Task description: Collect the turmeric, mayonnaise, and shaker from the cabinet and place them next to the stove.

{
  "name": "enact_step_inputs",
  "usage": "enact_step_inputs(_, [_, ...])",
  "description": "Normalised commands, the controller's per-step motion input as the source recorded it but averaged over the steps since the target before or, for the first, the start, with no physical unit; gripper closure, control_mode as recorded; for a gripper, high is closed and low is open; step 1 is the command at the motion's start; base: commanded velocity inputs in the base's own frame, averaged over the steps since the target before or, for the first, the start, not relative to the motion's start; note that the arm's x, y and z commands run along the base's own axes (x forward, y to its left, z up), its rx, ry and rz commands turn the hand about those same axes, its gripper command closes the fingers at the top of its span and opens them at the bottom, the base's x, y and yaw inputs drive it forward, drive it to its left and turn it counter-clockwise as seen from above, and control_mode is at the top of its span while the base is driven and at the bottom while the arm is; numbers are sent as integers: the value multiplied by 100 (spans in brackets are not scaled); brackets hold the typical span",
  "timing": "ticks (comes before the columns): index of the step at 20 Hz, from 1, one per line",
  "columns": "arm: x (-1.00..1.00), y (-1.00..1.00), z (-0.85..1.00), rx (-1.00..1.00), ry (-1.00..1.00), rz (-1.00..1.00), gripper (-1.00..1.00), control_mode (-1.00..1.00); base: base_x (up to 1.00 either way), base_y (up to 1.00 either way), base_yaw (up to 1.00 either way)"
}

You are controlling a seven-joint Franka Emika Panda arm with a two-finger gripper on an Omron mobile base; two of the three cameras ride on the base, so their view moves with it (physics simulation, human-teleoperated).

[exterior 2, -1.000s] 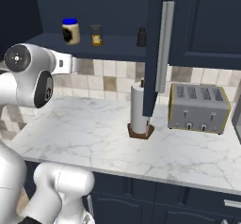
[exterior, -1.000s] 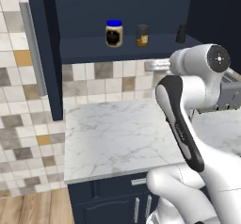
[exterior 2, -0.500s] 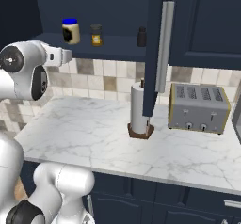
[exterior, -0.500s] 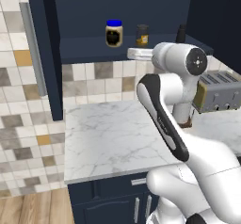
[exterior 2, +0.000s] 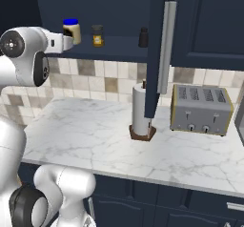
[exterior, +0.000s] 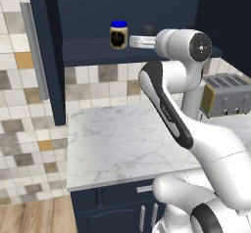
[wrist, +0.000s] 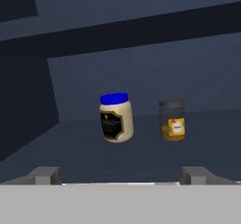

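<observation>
A white marble counter point(exterior 2: 95, 140) runs under a dark navy wall cabinet point(exterior 2: 200, 25) against a backsplash of beige, grey and tan tiles point(exterior: 93, 87). The cabinet's door point(exterior 2: 159, 49) stands swung out toward the room, its long silver bar handle facing the right base view.

On the cabinet's shelf the mayonnaise point(wrist: 116, 117) stands upright, blue lid on, cream contents behind a dark label. Just beside it, not touching, the turmeric point(wrist: 172, 120) stands upright with its dark lid and orange-yellow contents. In the right base view the shaker point(exterior 2: 143, 37) stands farther along the same shelf, well apart from both jars and close to the open door's edge.

The gripper point(wrist: 117, 175) is raised to shelf height in front of the shelf's front edge, its fingers spread wide with nothing between them. In the hand view both jars sit beyond the fingertips point(wrist: 44, 175), with bare shelf in between.

In the left base view the arm's upper joint covers most of the turmeric, leaving only a dark lid visible, and hides the shaker.

On the counter below, a paper towel roll point(exterior 2: 141, 111) stands on a dark base under the door's lower edge, and a silver four-slot toaster point(exterior 2: 200, 109) sits beside it near the wall.
</observation>
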Motion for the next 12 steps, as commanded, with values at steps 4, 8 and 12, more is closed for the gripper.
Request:
enact_step_inputs(4, [0, 0, 13, -1, 1, 0, -100, -100, 0, 0, 0])
enact_step_inputs(8, [12, 0, 0, 0, 0, 0, -100, -100, 0, 0, 0])
enact_step_inputs(12, [30, 0, 13, 0, 1, 0, -100, -100, 0, 0, 0])
